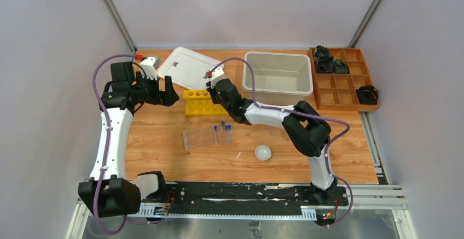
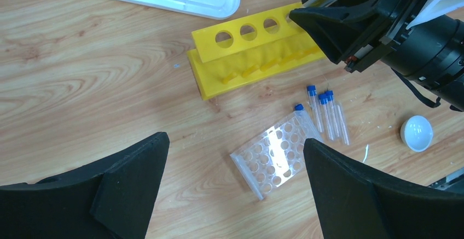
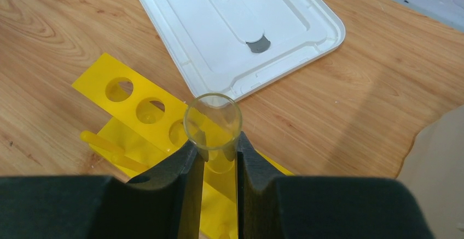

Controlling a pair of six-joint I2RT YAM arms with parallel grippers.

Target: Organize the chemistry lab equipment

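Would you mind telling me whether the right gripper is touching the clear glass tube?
Touching. The right wrist view shows the clear glass tube pinched between both fingers of the right gripper, with no gap on either side.

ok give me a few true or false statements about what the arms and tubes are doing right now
1. The right gripper has its fingers shut on a clear open-topped tube over the yellow rack. True.
2. The left gripper holds the clear rack. False: its fingers are open and empty, and the clear rack lies on the table.
3. The blue-capped tubes stand in the yellow rack. False: they lie on the table beside the clear rack.
4. The small white dish sits on the table, apart from both racks. True.
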